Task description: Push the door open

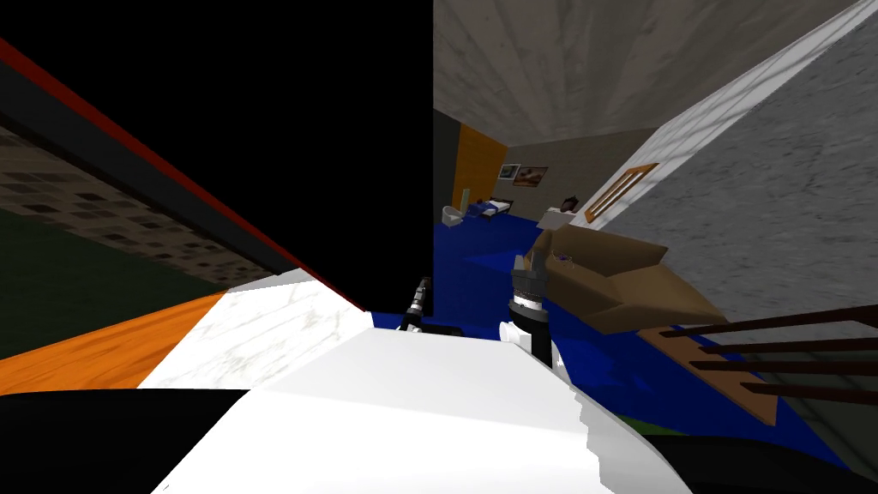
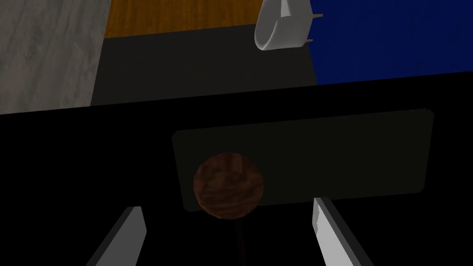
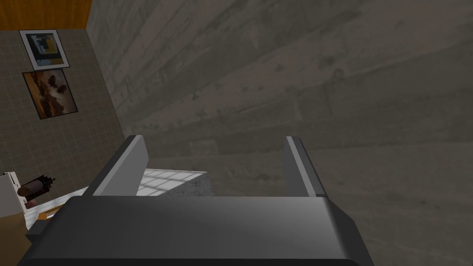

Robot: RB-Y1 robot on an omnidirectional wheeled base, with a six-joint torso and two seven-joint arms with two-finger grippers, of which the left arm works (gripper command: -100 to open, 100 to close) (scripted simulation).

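The door (image 1: 343, 171) is a flat black panel right in front of me, its free edge running down the middle of the head view. In the left wrist view a dark plate (image 2: 300, 159) on the door carries a round brown wooden knob (image 2: 228, 184). My left gripper (image 2: 227, 206) is open, its fingers either side of the knob and a little short of it, not touching. In the head view the left hand (image 1: 419, 298) sits low at the door's edge. My right arm (image 1: 527, 296) is raised beside it, its gripper (image 3: 213, 138) open and holding nothing.
Past the door's edge lies a room with a blue floor (image 1: 480, 257), a brown cardboard box close on the right, and a white chair (image 1: 452, 214) and a bed further in. Dark railing bars (image 1: 772, 352) stand at my right. White marbled floor (image 1: 257, 330) lies at my left.
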